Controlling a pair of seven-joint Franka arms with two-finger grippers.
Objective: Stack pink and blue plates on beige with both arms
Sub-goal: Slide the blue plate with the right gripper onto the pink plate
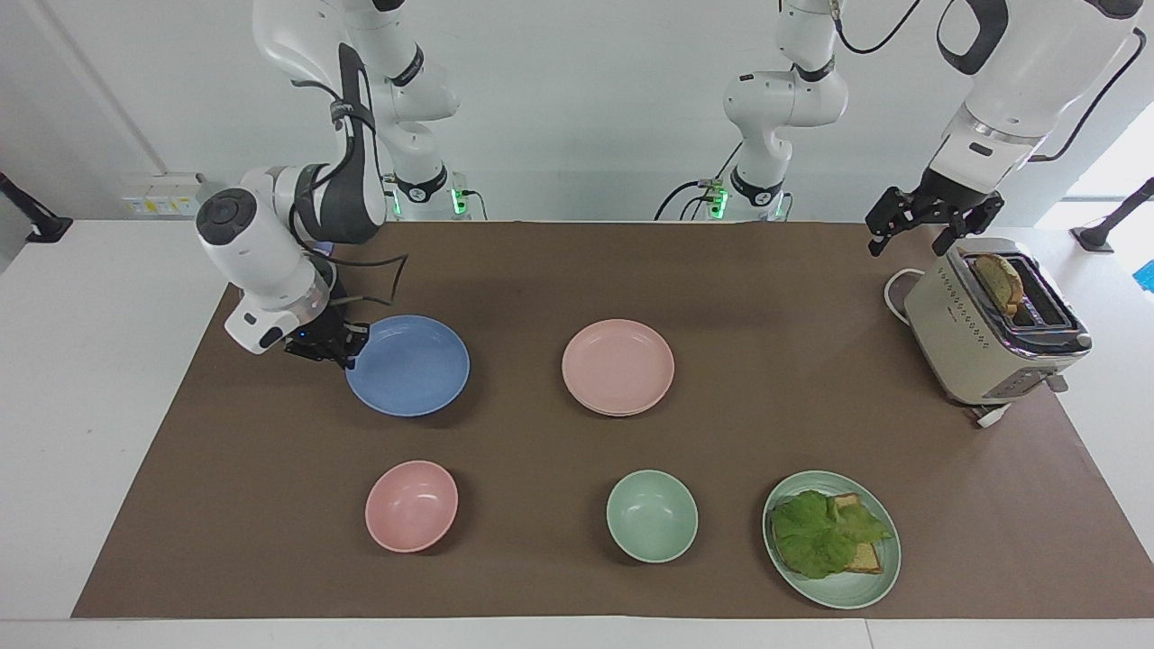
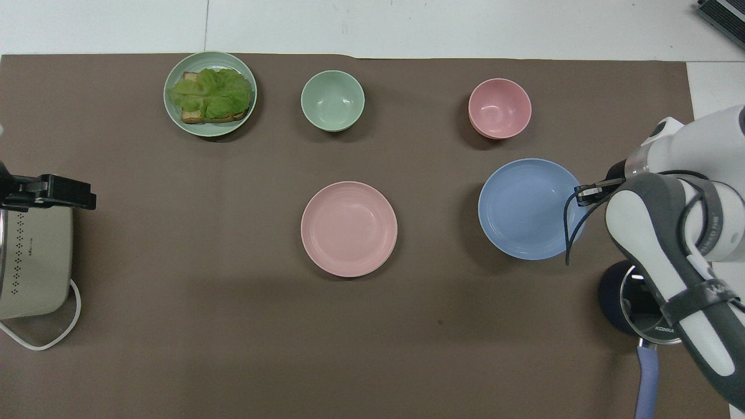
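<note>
R gripper (image 1: 347, 345) is clenched on the rim of the blue plate (image 1: 410, 365), at the edge nearest the R arm's end of the bench. Plate is lifted off the brown mat (image 1: 541, 270) and tilted a bit, gripped side higher; it hangs over the mat's R-arm end. Round, so no long axis; open side faces up. Matte, shallow, smooth w/ a low raised rim.

Pink plate (image 1: 618, 366) lies flat, face up, approx mid-mat, well apart from the blue one. Same shape & matte finish. A second rim edge shows just under it, touching; its colour I can't tell.

L gripper (image 1: 933, 221) hangs w/ fingers spread, nothing in them, over the mat corner by the L arm's end, just beside the toaster (image 1: 992, 324); that arm waits. Toaster is boxy, cream w/ metal top, a toast slice (image 1: 1001, 281) standing in a slot.

Along the mat edge farthest from robots: pink bowl (image 1: 411, 506), green bowl (image 1: 652, 516), green plate (image 1: 831, 538) carrying bread w/ a crinkly lettuce leaf (image 1: 820, 532) on it.
</note>
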